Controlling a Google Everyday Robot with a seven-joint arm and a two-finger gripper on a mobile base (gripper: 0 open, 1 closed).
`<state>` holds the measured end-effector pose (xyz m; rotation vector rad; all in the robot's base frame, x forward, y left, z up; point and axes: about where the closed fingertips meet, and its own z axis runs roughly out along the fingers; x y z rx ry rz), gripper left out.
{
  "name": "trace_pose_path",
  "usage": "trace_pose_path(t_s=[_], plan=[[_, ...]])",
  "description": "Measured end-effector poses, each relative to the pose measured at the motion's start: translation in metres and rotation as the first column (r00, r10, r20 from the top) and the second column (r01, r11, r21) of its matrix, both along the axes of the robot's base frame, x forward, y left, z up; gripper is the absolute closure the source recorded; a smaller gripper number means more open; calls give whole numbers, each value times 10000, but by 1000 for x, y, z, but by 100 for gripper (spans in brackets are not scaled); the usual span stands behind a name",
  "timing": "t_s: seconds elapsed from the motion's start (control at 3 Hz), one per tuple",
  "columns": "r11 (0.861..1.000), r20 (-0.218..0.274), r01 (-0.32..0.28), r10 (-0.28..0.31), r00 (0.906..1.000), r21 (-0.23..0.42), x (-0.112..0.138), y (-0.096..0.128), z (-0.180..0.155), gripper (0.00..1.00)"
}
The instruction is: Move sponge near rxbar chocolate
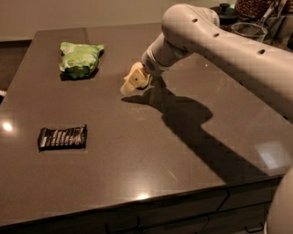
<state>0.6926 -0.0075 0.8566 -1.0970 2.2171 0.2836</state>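
Note:
My gripper (132,86) is at the end of the white arm, over the middle of the dark table's far half. It is wide open at the sponge (136,78), just starting to close, a pale yellow block lying on the tabletop, with its shadow right below. The rxbar chocolate (62,137), a flat dark wrapper with pale stripes, lies at the left front of the table, well apart from the gripper, to its left and nearer the front.
A bright green wrinkly bag (79,58) lies at the back left, left of the gripper. A clear glass container (248,31) and a dark lidded pot (224,11) stand at the back right. The table's front edge (137,203) runs along the bottom.

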Motion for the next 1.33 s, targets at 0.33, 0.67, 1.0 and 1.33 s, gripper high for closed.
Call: trace_pose_path(t_s=[0.33, 0.67, 1.0, 1.33], plan=[[9998, -145, -8, 11, 9999, 196, 7, 7, -2, 25], [9985, -62, -188, 192, 9998, 508, 4, 9, 12, 56], [9964, 109, -761, 757, 9971, 383, -5, 3, 20, 78], [9864, 298, -1596, 1585, 9869, 386, -36, -13, 34, 99]])
